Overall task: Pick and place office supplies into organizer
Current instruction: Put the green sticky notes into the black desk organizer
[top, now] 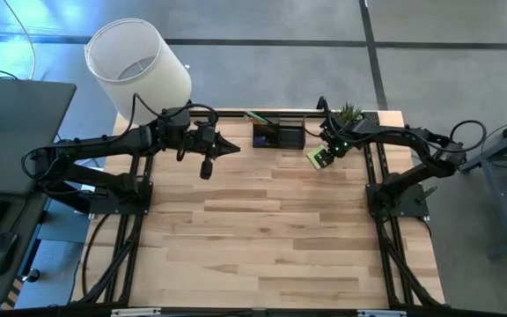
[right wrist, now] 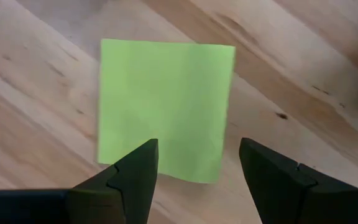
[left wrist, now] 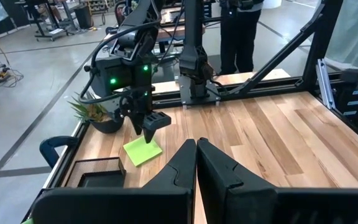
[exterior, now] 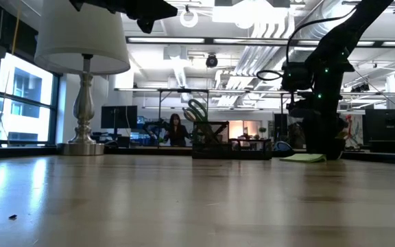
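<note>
The lime-green sticky-note pad (right wrist: pixel 166 106) lies flat on the wooden table (top: pixel 262 238) near its far right, just right of the black organizer (top: pixel 278 135). Green-handled scissors (exterior: pixel 196 110) stick up out of the organizer. My right gripper (right wrist: pixel 197 152) points down, open, a little above the pad (left wrist: pixel 143 150). One finger is over the pad's near edge and the other is over bare wood beside it. My left gripper (left wrist: pixel 196 146) is shut on nothing and hangs high over the table (top: pixel 231 148), left of the organizer.
A small potted plant (top: pixel 349 113) stands at the far right corner, close behind my right arm. A white-shaded lamp (top: pixel 137 63) stands at the far left. The black frame rail (top: pixel 324 112) runs along the far edge. The table's near half is bare wood.
</note>
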`<move>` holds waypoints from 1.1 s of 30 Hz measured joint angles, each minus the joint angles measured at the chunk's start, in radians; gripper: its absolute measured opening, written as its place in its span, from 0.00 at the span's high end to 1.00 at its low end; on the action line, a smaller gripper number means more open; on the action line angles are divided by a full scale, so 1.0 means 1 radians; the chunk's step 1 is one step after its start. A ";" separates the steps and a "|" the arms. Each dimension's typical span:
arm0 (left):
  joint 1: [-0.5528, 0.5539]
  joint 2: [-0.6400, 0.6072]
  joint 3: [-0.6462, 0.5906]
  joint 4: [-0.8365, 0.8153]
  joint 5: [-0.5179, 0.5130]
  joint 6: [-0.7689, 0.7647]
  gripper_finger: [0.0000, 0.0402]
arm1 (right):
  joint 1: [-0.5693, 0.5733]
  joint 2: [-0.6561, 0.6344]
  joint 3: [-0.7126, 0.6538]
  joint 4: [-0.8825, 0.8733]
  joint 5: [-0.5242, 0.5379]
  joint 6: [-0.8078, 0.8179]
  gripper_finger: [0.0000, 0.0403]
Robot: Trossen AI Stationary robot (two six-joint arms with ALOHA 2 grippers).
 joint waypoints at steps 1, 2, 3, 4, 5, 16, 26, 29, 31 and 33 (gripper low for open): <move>0.000 0.000 0.000 0.000 0.000 0.000 1.00 | 0.000 0.000 0.000 0.003 -0.012 -0.001 0.45; 0.000 0.000 0.000 0.000 0.000 0.000 1.00 | 0.000 0.000 0.000 0.006 -0.025 -0.001 0.45; 0.000 0.000 0.000 0.000 0.000 0.000 1.00 | 0.000 0.000 0.000 0.010 -0.034 -0.003 0.45; 0.000 0.000 0.000 0.000 0.000 0.000 1.00 | 0.000 0.000 0.000 0.012 -0.039 -0.006 0.45; 0.000 0.000 0.000 0.000 0.000 0.000 1.00 | 0.000 0.000 0.000 0.015 -0.043 -0.009 0.45; 0.000 0.000 0.000 0.001 -0.001 0.000 1.00 | 0.001 -0.005 -0.125 0.184 -0.054 -0.028 0.45; 0.000 0.000 0.000 0.009 -0.002 0.000 1.00 | 0.016 -0.001 -0.083 0.219 -0.155 -0.072 0.46; 0.000 0.000 0.000 0.001 -0.002 0.000 1.00 | 0.038 0.000 -0.083 0.216 -0.164 -0.080 0.51; 0.000 0.000 0.000 -0.004 -0.002 0.000 1.00 | 0.052 0.000 -0.083 0.210 -0.188 -0.080 0.56; 0.000 0.000 0.000 -0.006 -0.002 0.000 1.00 | 0.066 0.000 -0.083 0.212 -0.249 -0.080 0.61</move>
